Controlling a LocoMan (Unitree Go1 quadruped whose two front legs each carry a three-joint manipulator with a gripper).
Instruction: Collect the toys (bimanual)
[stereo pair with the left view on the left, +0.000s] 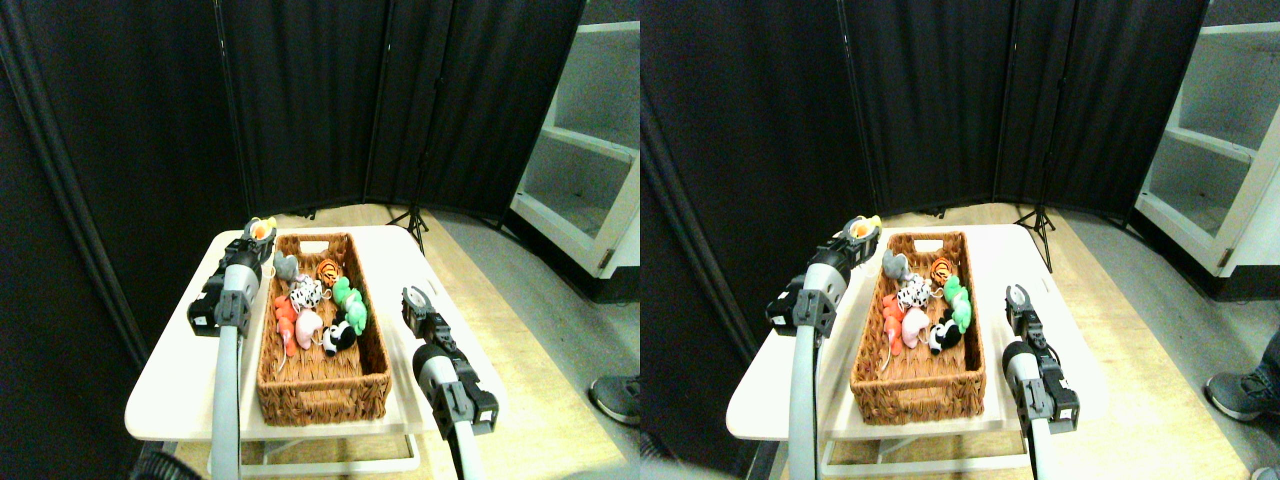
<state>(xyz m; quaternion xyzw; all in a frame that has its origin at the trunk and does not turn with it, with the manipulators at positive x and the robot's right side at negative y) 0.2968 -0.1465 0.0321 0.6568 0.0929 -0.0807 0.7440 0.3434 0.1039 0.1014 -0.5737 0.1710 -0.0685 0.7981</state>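
Left gripper sits over the worktop by the basket's far-left corner, closed on a yellow-orange toy. Seven toys already lie in the basket. Right gripper hovers right of the basket, jaws apart, empty. Risk: letting go here, outside the rim, would drop the toy onto the worktop; arm needs to travel inward first.

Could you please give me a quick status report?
Left pincer at yellow toy, beside basket's far corner. Right pincer empty. Other toys already in basket. Nothing in the way.
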